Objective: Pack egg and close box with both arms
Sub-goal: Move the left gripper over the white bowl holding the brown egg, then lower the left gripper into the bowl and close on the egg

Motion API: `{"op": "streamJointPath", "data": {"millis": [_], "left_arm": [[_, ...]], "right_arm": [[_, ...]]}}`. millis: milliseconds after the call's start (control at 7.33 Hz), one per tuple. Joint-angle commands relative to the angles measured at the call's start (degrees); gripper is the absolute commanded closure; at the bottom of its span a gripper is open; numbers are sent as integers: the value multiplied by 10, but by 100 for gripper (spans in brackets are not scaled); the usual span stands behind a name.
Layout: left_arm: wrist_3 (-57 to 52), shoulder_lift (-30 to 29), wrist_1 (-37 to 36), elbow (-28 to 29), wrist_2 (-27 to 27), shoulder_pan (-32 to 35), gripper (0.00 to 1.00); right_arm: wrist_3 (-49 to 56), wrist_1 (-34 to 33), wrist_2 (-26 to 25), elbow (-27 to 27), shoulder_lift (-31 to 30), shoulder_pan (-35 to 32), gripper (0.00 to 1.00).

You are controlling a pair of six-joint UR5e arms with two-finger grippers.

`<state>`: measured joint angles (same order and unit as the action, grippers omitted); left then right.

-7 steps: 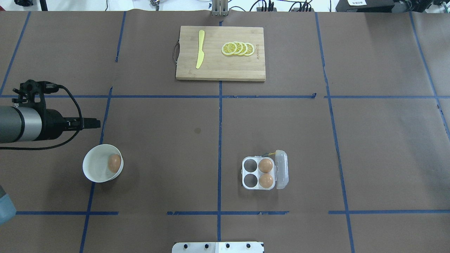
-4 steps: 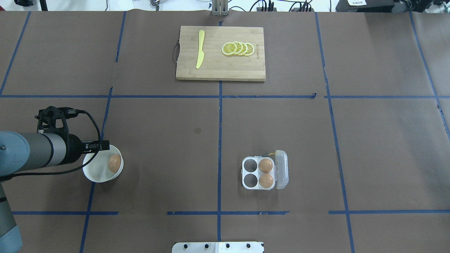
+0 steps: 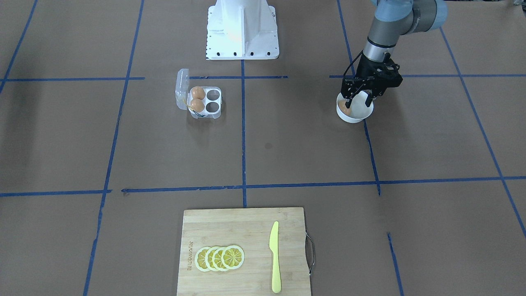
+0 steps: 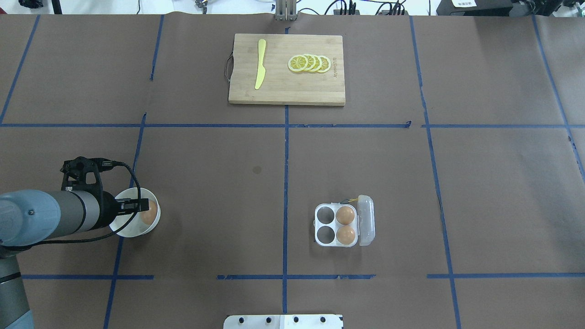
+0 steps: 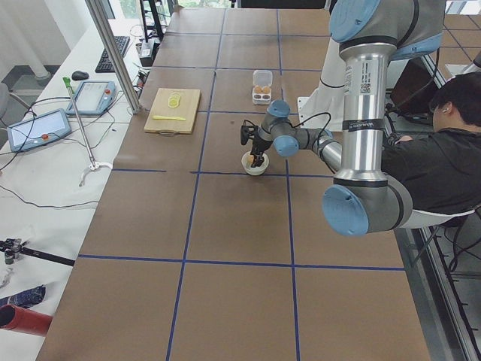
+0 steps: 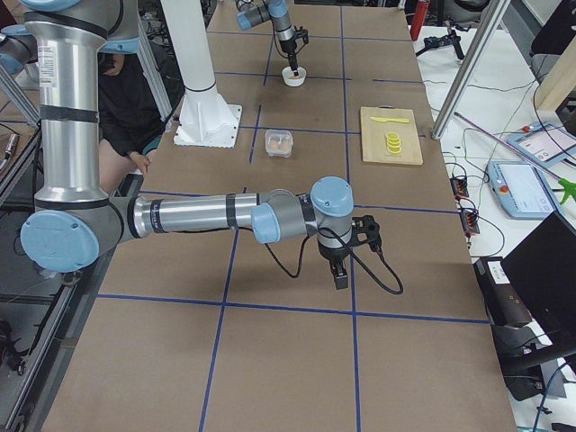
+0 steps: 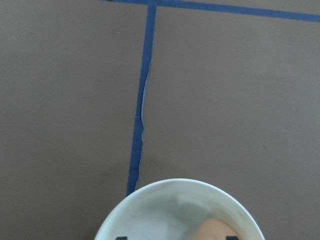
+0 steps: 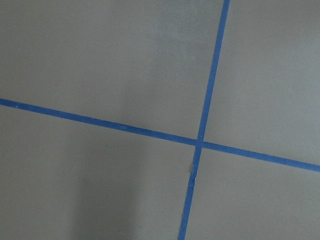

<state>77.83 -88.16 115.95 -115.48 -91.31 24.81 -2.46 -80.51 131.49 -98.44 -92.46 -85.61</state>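
Note:
A tan egg [image 4: 151,212] lies in a round white bowl [image 4: 137,234] at the table's left. My left gripper [image 4: 140,206] is open and hangs over the bowl, one finger above the egg [image 3: 347,110] and apart from it, the other above the empty part of the bowl. In the left wrist view the egg [image 7: 215,230] sits at the bottom edge inside the bowl [image 7: 180,183]. The clear box [image 4: 325,225] stands with its lid [image 4: 367,219] open; two eggs [image 4: 345,214] fill its right cups and the left cups are empty. My right gripper [image 6: 340,274] shows only in the exterior right view, low over bare table; I cannot tell its state.
A wooden cutting board [image 4: 287,87] with a yellow knife [image 4: 260,64] and lemon slices [image 4: 310,63] lies at the far middle. The white base pedestal [image 3: 241,28] stands at the robot's edge. Blue tape lines cross the brown table.
My left gripper has moved from beyond the bowl toward the robot and to the right, and now hangs over the bowl at the egg. The egg and box have not moved.

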Motion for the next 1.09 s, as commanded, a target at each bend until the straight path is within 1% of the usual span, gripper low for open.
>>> {"op": "streamJointPath", "data": {"millis": [0,273,682,955], "left_arm": [[1,-10,0,3,0,-5,27],[1,-25,1,22,1,-5,27],[-1,-25,3,40,0,-13,27],[-4,-25,3,39,0,-16,28]], "right_arm": [[0,0,0,0,0,0,0],[0,0,0,1,0,0,0],[0,0,0,3,1,0,0],[0,0,0,3,2,0,0]]}}
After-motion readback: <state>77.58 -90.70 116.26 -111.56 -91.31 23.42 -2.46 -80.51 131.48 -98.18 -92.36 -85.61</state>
